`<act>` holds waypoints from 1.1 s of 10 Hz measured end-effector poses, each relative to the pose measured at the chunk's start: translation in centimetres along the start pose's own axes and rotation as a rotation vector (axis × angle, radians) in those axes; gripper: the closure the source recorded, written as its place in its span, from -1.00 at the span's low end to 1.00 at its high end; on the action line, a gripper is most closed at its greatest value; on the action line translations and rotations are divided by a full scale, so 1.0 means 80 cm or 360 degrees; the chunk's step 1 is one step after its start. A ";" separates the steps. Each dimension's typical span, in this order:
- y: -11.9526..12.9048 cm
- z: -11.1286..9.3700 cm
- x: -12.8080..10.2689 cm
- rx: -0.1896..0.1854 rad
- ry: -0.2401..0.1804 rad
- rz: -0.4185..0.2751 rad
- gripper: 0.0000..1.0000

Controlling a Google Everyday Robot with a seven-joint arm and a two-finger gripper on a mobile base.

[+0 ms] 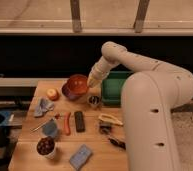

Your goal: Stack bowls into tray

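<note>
My gripper (93, 83) is shut on the rim of the glossy orange-red bowl (78, 83) and holds it tilted just over the purple bowl (67, 93), which shows only as a dark edge beneath it at the back of the wooden table. I cannot tell whether the two bowls touch. The green tray (111, 89) stands to the right of the gripper, partly hidden by my arm, and what I can see of its inside holds nothing.
A small metal cup (94, 101) stands just below the gripper. Also on the table are an orange fruit (52, 93), a blue cloth (43, 106), a black bar (79, 121), a banana (110, 119), a white cup of dark round things (45, 146) and a blue sponge (80, 156).
</note>
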 end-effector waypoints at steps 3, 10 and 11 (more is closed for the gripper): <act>0.027 0.024 -0.015 -0.0006 0.0053 -0.0066 0.85; 0.035 0.041 -0.062 0.0033 0.0033 -0.0046 -0.28; 0.035 0.042 -0.063 0.0032 0.0033 -0.0044 -0.28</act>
